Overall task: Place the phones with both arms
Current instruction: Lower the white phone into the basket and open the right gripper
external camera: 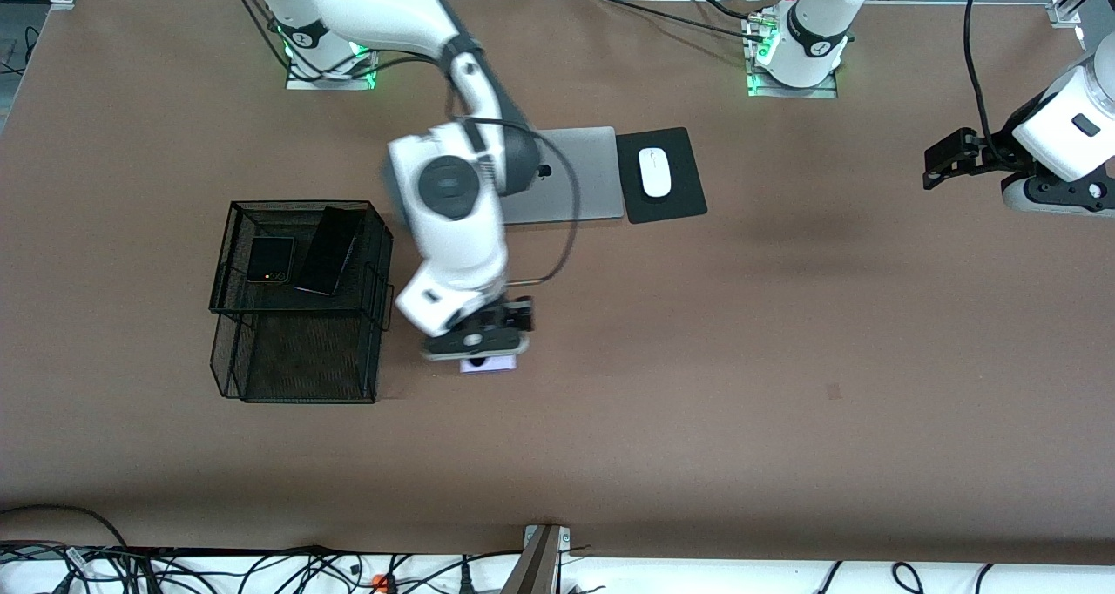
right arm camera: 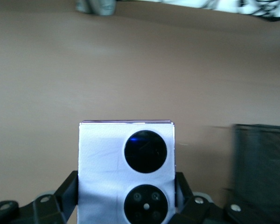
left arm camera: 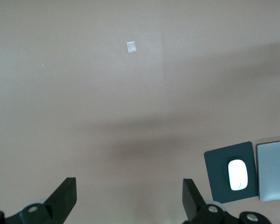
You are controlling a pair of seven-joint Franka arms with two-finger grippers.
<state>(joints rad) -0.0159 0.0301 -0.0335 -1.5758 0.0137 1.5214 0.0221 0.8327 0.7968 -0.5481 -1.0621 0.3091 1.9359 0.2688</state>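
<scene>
High front cam facing arms, wrist cams looking down, close

No text, brand, number or label can be read anywhere in these views. The silver laptop [external camera: 571,176] carries a small dark mark on its lid, mostly hidden by the right arm, and its shape cannot be made out. The pale lilac phone [right arm camera: 126,172] shows two black circles but no lettering. The white mouse [external camera: 654,172] has a tiny dark mark near one end, too small to read. Each arm's base ring bears a small dark emblem, also illegible. A small pale patch [left arm camera: 131,47] on the table [external camera: 784,359] is blank.
</scene>
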